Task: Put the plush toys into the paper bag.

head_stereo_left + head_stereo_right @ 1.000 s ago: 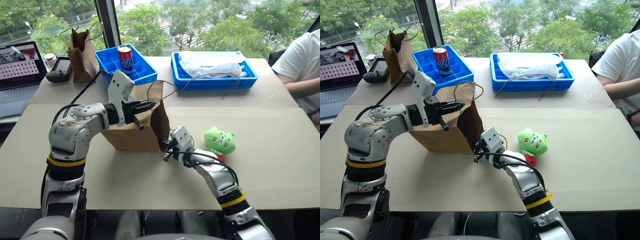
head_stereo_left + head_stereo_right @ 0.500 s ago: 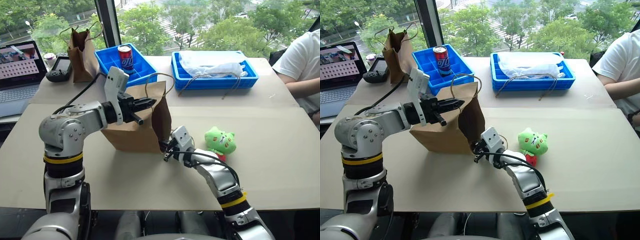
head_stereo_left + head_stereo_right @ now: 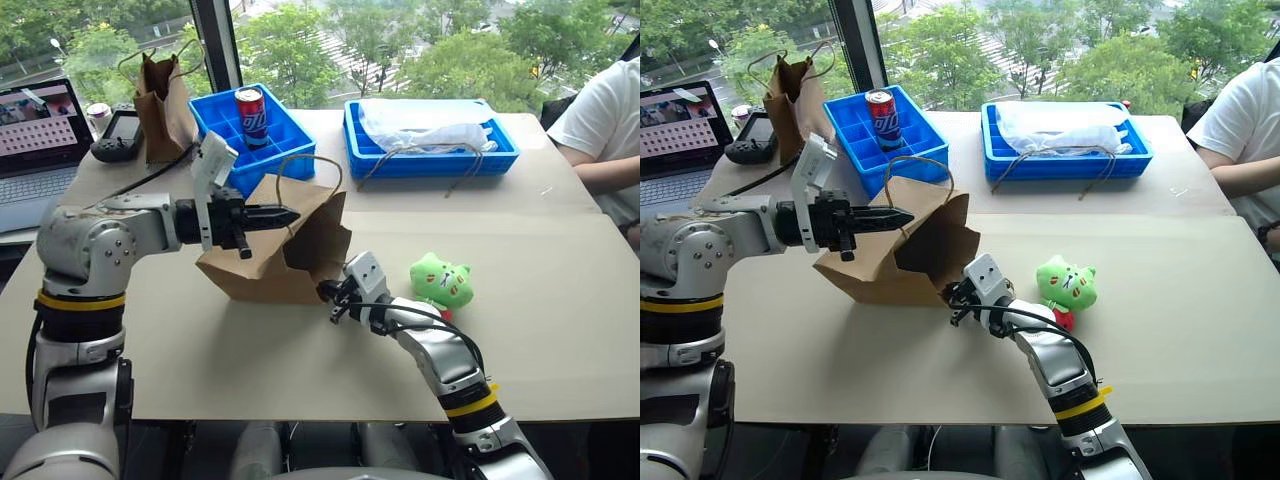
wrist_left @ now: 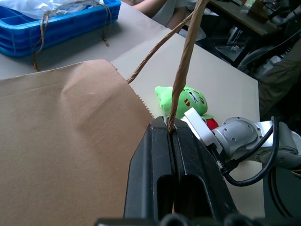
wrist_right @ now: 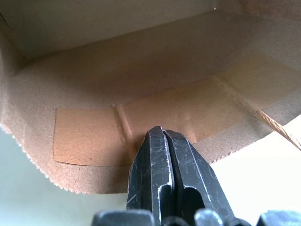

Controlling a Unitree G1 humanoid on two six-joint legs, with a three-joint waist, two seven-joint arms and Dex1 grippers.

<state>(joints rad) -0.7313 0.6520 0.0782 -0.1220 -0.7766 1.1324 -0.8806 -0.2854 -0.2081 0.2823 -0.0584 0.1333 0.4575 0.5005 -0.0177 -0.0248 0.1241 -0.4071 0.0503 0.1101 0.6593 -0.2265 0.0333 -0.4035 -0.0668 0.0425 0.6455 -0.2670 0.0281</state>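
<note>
Tabletop point(image 3: 560, 300): paper bag point(image 3: 270, 255) on its side, mouth rightward; left jaws pinch its handle point(image 4: 181, 70), right jaws its rim.

Bag point(image 3: 268, 262): matt kraft paper, creasing, twisted twine handle point(image 4: 184, 70). Green toy point(image 3: 440, 282): soft fuzzy plush. Trays point(image 3: 430, 150): glossy blue plastic. Claws point(image 5: 165, 160): black, scuffed, slightly shining. Tabletop point(image 3: 560, 320): smooth, matt beige.

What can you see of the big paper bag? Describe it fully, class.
The paper bag is light-brown kraft paper with thin twine loop handles. It lies tipped on the table, its mouth toward the green plush toy. The left gripper is shut on its upper handle; the right gripper, shut, pinches the lower rim.
</note>
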